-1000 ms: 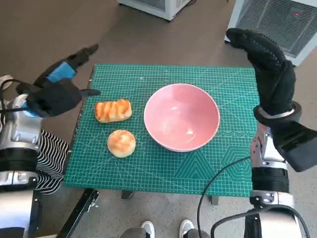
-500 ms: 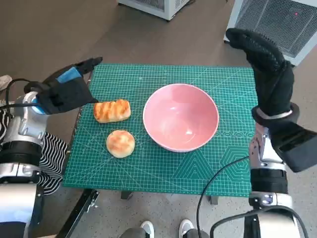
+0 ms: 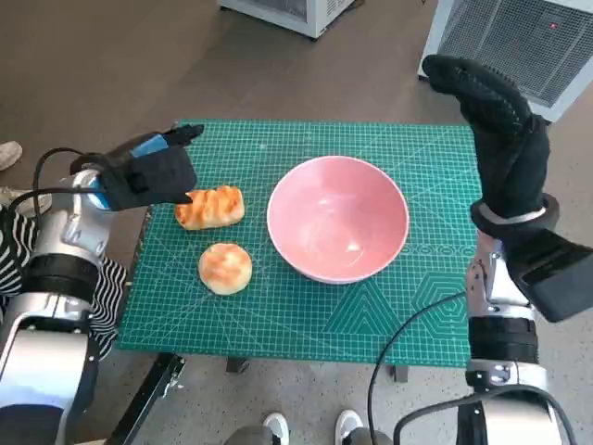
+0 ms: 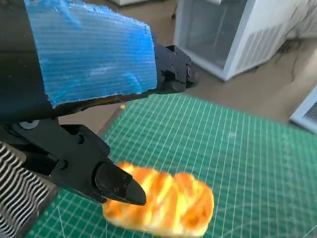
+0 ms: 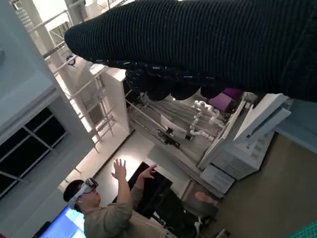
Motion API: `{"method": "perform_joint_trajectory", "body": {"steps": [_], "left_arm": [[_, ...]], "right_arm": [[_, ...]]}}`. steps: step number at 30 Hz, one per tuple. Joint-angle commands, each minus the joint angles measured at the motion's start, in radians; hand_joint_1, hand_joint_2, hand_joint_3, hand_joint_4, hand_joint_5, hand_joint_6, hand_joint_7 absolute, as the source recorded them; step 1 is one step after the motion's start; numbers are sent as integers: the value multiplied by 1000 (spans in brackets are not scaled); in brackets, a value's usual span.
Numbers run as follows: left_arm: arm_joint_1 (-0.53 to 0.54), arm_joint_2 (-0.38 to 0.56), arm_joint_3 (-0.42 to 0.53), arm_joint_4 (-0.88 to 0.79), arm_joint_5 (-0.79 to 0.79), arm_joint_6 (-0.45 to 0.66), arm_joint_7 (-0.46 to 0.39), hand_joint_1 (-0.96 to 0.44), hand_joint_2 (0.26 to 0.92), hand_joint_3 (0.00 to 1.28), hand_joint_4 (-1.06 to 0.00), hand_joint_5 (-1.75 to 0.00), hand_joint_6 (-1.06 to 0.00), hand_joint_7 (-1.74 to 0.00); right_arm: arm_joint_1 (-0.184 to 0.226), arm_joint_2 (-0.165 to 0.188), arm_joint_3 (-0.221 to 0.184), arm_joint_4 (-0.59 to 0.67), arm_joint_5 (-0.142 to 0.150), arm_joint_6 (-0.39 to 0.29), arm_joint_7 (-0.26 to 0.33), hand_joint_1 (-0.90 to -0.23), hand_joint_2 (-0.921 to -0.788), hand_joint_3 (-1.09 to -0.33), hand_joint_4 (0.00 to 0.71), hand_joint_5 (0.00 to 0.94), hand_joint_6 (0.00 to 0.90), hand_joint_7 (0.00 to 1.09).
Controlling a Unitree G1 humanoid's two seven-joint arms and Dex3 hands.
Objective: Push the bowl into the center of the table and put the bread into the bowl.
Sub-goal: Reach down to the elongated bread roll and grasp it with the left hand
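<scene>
The pink bowl (image 3: 338, 218) sits at the centre of the green mat (image 3: 306, 315), with the long bread (image 3: 210, 206) at its nine o'clock and the round bun (image 3: 225, 267) at eight. The left hand (image 3: 148, 171) hovers just beside the long bread, fingers apart and holding nothing. The right hand (image 3: 496, 130) is raised at the bowl's two o'clock, fingers extended and empty.

**My table and what sits on it**

My small table (image 3: 278, 357) is covered by a green cutting mat (image 3: 306, 315) with a pale grid. A pink bowl (image 3: 337, 218) stands on the mat near the middle. To its left lie two breads: a long ridged loaf (image 3: 210, 206) toward the far side, and a round bun (image 3: 225, 267) just nearer me, apart from each other and the bowl
</scene>
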State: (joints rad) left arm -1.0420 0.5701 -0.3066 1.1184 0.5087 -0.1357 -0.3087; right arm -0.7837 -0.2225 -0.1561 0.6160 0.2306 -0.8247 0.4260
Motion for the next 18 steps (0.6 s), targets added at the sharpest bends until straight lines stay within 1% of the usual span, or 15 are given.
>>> {"method": "perform_joint_trajectory", "body": {"steps": [1, 10, 18], "left_arm": [[-35, -26, -24, 48, 19, 15, 10, -68, 713, 3, -87, -3, -221, -30], [-44, -81, -61, 114, 31, 55, 18, -77, 714, 3, -93, -3, -226, -23], [-45, -116, -83, 151, 49, 81, 22, -125, 717, 4, -104, -5, -236, -19]], "right_arm": [[24, 1, 0, 7, -5, 14, -5, -803, -921, -734, 156, 7, -1, 587], [31, 3, 0, 0, -2, 24, -6, -804, -921, -732, 162, 10, -1, 587], [39, 3, 0, -16, 0, 37, -8, -807, -921, -720, 168, 11, -1, 604]]}}
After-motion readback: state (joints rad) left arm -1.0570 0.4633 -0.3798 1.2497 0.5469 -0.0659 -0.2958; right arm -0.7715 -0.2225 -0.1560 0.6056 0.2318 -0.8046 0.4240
